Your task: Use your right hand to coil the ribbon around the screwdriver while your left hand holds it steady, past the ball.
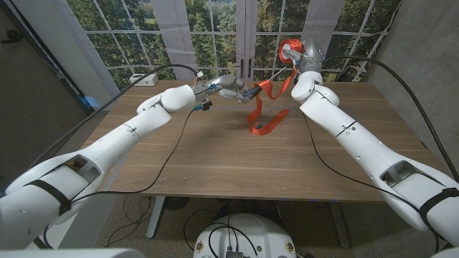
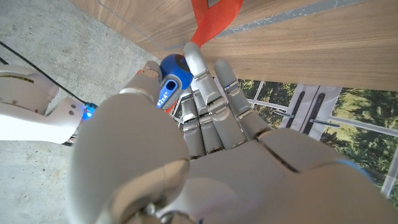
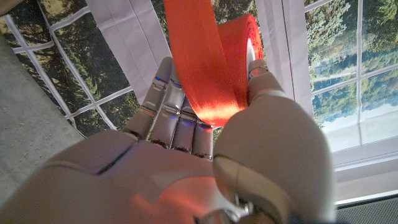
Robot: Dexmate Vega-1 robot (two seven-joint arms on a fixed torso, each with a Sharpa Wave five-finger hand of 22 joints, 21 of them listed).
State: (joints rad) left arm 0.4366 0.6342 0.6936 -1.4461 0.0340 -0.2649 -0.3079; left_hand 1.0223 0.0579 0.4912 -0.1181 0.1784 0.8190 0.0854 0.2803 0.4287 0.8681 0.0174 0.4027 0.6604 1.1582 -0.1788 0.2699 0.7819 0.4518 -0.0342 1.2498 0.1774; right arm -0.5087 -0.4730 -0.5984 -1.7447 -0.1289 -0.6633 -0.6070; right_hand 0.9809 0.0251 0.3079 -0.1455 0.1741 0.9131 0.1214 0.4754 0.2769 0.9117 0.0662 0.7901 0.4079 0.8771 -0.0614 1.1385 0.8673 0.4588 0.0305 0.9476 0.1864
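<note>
A: While the left robot hand (image 1: 224, 87) grips the blue-handled screwdriver (image 1: 249, 92) above the far side of the brown wooden bench (image 1: 215, 154), the right robot hand (image 1: 303, 56) holds the wide orange fabric ribbon (image 1: 264, 115) raised; its tail droops to the bench just right of the left hand. I'd say coiling is under way.

B: Left wrist view: fingers (image 2: 205, 93) closed on the blue handle (image 2: 169, 78), ribbon (image 2: 211, 18) just beyond them.

A: Right wrist view: ribbon (image 3: 214, 59) wound on a spool held against the fingers (image 3: 168, 112), thumb (image 3: 264, 93) clamping it. Next likely needs a taut pass around the shaft. No ball is apparent.

B: Behind: forest-print window backdrop (image 1: 215, 32), grey walls.
</note>
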